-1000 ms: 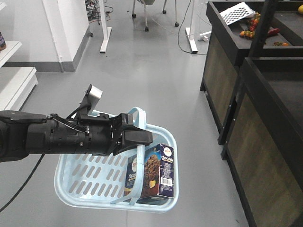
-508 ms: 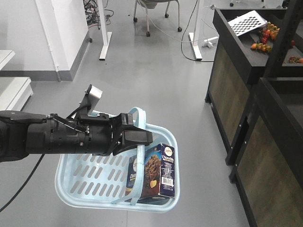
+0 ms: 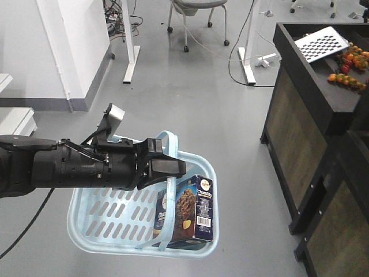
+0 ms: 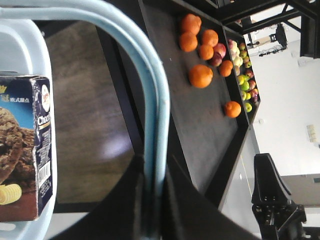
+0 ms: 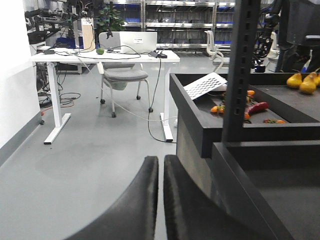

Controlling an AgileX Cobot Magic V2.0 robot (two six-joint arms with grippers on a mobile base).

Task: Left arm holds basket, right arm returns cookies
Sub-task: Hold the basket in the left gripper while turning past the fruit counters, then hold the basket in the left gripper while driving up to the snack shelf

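While left hand (image 3: pixel 172 168) clamps basket (image 3: pixel 115 249) handle, cookies (image 3: pixel 193 210) upright inside

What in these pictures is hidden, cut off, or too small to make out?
1. Front view: the small print on the cookies is too small to read; the left gripper covers part of the basket handle.
2. Left wrist view: the left edge cuts off the cookies.
3. Right wrist view: the bottom edge cuts off the right gripper body.
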